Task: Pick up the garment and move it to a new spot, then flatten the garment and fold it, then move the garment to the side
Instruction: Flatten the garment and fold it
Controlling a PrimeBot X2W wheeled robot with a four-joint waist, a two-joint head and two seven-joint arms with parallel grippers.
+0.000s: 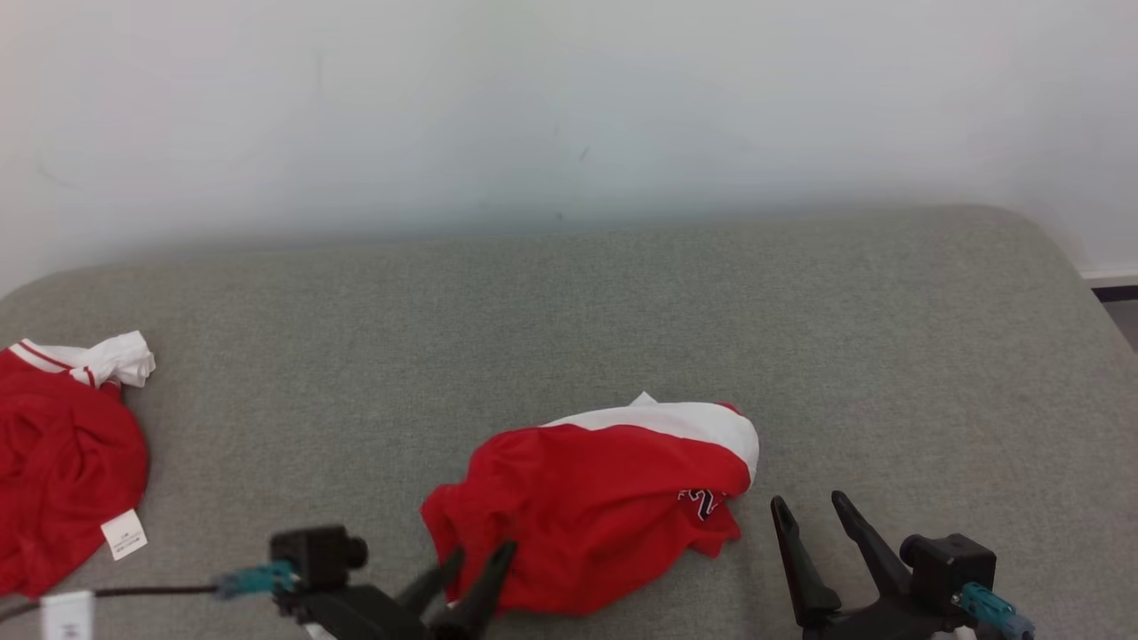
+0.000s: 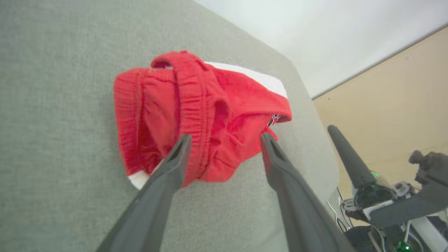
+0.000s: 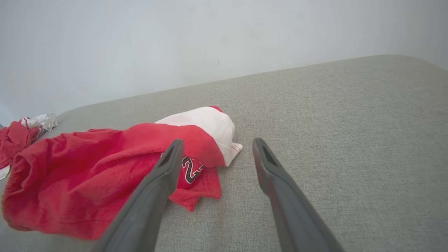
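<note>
Crumpled red and white basketball shorts (image 1: 605, 498) at the near middle of the grey fabric surface (image 1: 569, 311), my left tool (image 1: 483, 549) spread at their near left edge, my right tool (image 1: 809, 500) spread just right of them, another red garment (image 1: 62, 462) at the left edge

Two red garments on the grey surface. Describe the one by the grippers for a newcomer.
On the wide grey cushion against the white wall, look front and centre. The crumpled red garment lies there between the left gripper and right gripper. Unlike the other red garment at the far left, it has a broad white band and a black number patch.
</note>
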